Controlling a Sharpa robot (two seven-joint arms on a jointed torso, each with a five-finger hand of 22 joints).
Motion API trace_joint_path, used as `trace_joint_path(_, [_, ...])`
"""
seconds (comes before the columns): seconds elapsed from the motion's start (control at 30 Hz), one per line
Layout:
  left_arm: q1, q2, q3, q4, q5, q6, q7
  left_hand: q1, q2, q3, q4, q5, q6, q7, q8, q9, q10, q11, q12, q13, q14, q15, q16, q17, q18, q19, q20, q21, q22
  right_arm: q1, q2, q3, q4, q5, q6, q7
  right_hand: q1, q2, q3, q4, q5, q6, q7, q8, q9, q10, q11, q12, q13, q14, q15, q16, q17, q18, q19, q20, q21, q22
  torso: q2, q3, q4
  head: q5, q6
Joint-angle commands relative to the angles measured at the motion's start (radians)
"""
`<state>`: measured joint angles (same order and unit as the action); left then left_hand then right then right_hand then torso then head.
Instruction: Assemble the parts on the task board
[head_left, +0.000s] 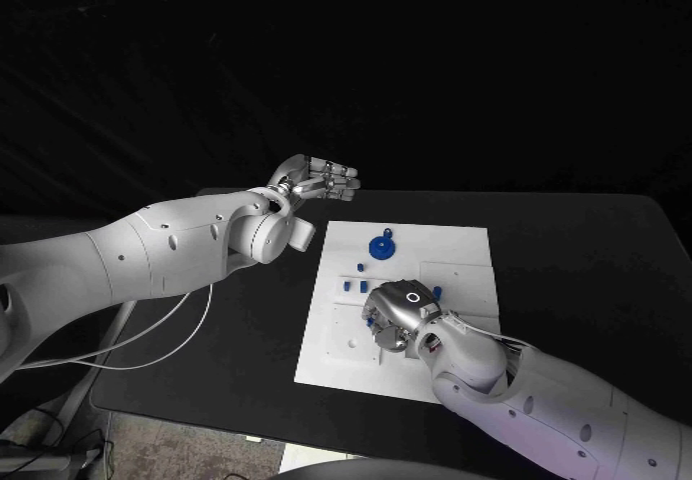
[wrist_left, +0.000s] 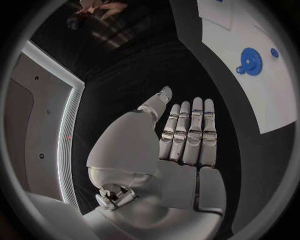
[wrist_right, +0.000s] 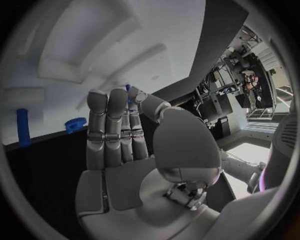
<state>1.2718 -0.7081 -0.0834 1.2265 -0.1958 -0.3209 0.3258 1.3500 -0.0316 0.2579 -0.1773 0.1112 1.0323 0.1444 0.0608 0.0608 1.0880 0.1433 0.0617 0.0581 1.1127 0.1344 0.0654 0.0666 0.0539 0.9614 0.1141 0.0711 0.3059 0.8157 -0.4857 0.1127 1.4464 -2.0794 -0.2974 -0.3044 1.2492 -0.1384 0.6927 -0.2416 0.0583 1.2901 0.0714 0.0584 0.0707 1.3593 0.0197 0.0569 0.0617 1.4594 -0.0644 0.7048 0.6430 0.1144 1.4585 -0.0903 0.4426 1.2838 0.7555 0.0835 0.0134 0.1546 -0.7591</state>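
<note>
1. Now your right hand (head_left: 401, 315) sits over the task board's (head_left: 447, 250) near half, pinching a small blue part (wrist_right: 128, 88) at its fingertips.
2. Your left hand (head_left: 317, 177) hovers off the board's far left corner, fingers straight, together, empty.
3. You'll see a blue gear (head_left: 381, 247) lying on the board's far end.

Left hand (head_left: 317, 180) raised at upper centre-left, fingers straight together, holding nothing. Right hand (head_left: 401, 312) low at centre, pinching something small and blue.

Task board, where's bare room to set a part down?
Free: the task board's far right corner, right of the blue gear, and the near left corner. Crowded: the middle, where the right hand sits over small blue parts.
</note>
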Motion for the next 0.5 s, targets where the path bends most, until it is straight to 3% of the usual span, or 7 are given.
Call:
trace_joint_path(0.03, [0.001,0.003,0.001,-0.003,0.005,0.016,0.003,-0.001,0.01,-0.004,0.0,0.0,0.006,0.0,0.003,0.001,-0.006,-0.002,0.001,-0.001,-0.006,0.0,-0.004,-0.001,0.004,0.009,0.0,0.005,-0.001,-0.003,-0.001,-0.001,0.005,-0.015,0.011,-0.001,0.004,0.011,0.002,-0.003,0.003,0.008,0.002,0.006,0.001,0.008,0.002,0.002,0.001,-0.001,-0.006,0.005,-0.002,0.015,0.008,0.001,-0.007,0.005,-0.001,0.0004,-0.0005,0.0,0.0])
trace_joint_path(0.5, [0.001,0.006,0.0,-0.014,0.005,0.017,0.002,0.0,0.01,-0.007,0.002,0.0,0.004,0.0,0.003,0.001,-0.007,-0.002,0.001,-0.001,-0.006,0.0,-0.004,-0.001,0.005,0.012,0.001,0.005,-0.009,-0.004,-0.005,-0.001,0.005,-0.016,0.011,-0.004,0.004,0.011,0.003,-0.003,0.004,0.009,0.002,0.006,0.001,0.008,0.002,0.002,0.001,-0.002,-0.006,0.006,-0.003,0.015,0.009,0.001,-0.01,0.009,0.0,-0.0003,-0.0001,-0.002,-0.001])
